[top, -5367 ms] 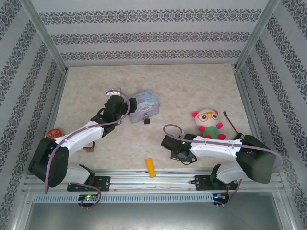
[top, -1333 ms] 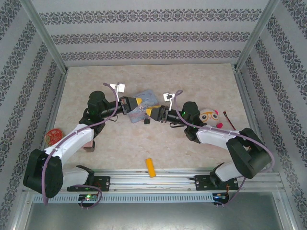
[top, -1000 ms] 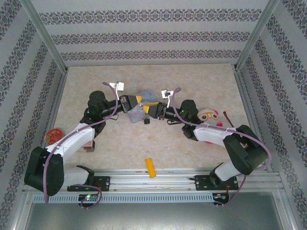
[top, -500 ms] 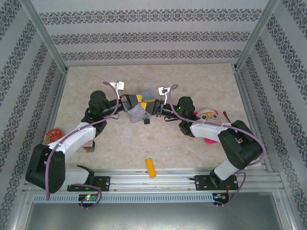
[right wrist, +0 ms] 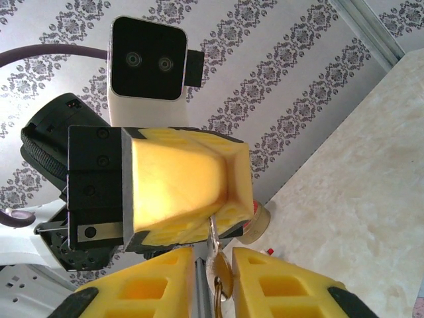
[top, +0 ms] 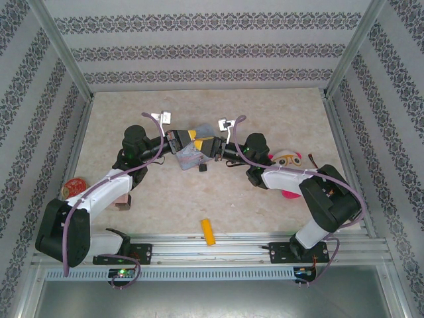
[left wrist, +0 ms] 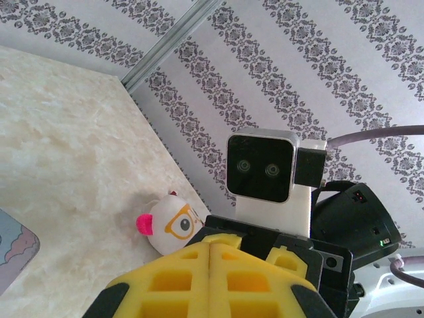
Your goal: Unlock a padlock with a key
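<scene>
Left tool (right wrist: 218, 212) hides the key's (right wrist: 212, 240) tip; tin (left wrist: 12, 257) cut off at edge.

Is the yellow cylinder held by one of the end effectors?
No, the yellow cylinder lies loose on the table, near its front edge.

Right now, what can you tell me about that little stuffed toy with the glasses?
The stuffed toy is a plush with a round white head, orange-rimmed glasses and a pink ear. It lies on the pale marbled table near the right wall, partly hidden under the right arm; whether the arm touches it is unclear.
</scene>
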Robot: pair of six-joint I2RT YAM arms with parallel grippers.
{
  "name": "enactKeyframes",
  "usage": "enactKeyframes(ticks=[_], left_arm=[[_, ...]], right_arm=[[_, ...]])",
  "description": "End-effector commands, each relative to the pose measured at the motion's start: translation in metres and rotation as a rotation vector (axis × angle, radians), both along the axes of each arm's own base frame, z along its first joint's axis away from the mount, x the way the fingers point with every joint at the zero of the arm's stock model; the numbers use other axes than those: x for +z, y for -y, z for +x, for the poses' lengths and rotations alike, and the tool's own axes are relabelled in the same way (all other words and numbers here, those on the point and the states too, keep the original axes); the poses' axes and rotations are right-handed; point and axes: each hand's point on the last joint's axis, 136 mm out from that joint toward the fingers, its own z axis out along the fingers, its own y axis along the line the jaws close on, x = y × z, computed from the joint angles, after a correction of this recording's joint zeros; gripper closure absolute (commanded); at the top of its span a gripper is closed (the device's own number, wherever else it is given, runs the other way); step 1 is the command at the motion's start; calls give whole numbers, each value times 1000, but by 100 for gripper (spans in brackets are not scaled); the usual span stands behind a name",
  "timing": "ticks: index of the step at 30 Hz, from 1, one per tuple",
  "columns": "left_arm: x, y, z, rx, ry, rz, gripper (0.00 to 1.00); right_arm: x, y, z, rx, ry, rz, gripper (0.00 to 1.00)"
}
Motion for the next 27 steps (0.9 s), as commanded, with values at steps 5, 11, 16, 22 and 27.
enactKeyframes(ticks=[5,11,16,22,27], left_arm=[[14,0,-2,9,53,-35,100],[16,0,-1,15,57,-43,100],[16,-1,0,26,58,-45,100],[15,-6,3,63,55,-36,89],[11,-17,5,144,53,10,22]], right_arm=[[14,-3,-6,33,51,43,79],[13,-4,-6,39,49,49,83],[12,-2,-5,37,41,52,93],[2,8,3,-18,-1,45,100],[-22,27,10,-94,-81,17,100]])
